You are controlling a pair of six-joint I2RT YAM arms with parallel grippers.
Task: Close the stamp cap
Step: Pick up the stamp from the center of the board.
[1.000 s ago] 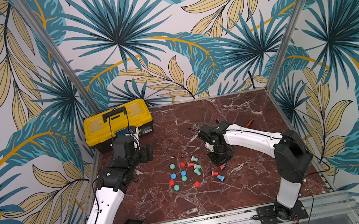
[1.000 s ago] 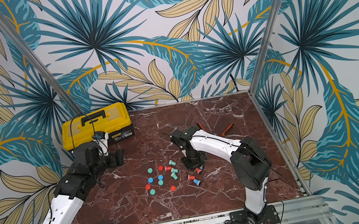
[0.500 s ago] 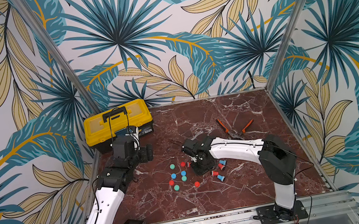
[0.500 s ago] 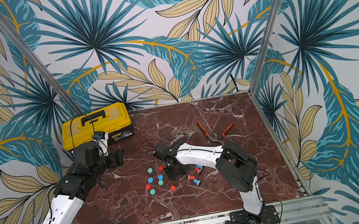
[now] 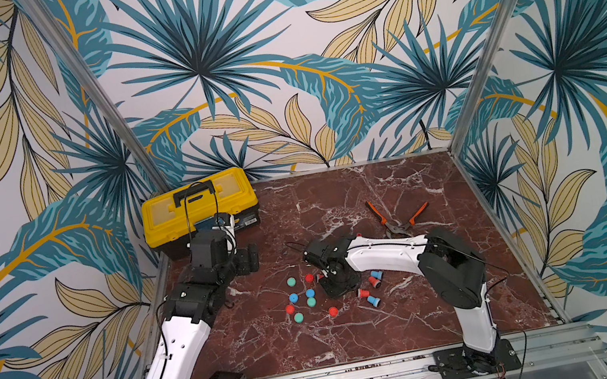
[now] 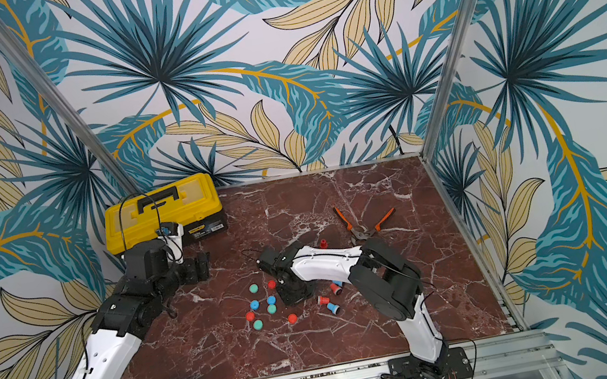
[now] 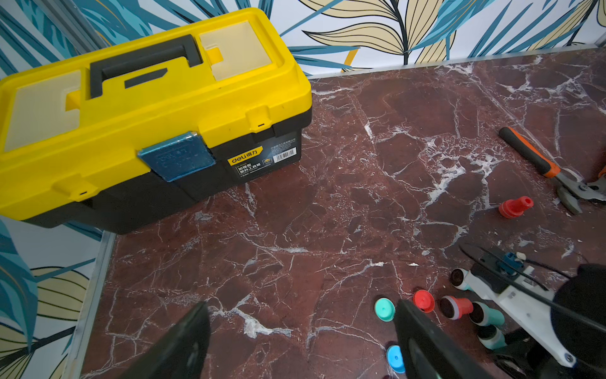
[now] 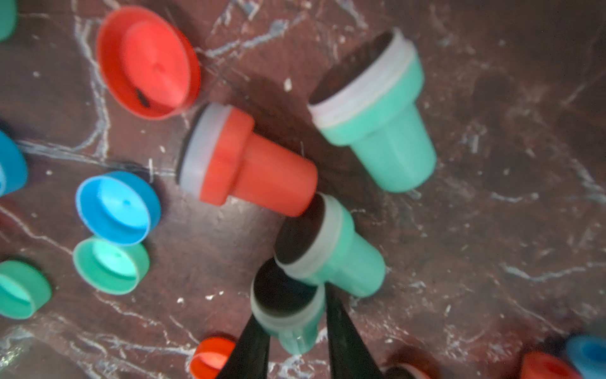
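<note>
Gripping entry: right gripper [image 8: 295, 347], fingers closing on an uncapped green stamp [image 8: 292, 328], dark face showing, low in the cluster at the middle of the desk [image 5: 361, 336]. Loose caps close by: red cap [image 8: 147, 62], blue cap [image 8: 118, 208], green cap [image 8: 111, 265], each hollow side up. Left gripper [image 7: 301, 305]: fingers wide apart above the desk, near the yellow toolbox [image 5: 172, 218]; lid shut, contents hidden. Orange-handled pliers [image 5: 398, 220] lie well apart.

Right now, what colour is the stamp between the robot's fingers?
The stamp is teal; see right wrist view.
</note>
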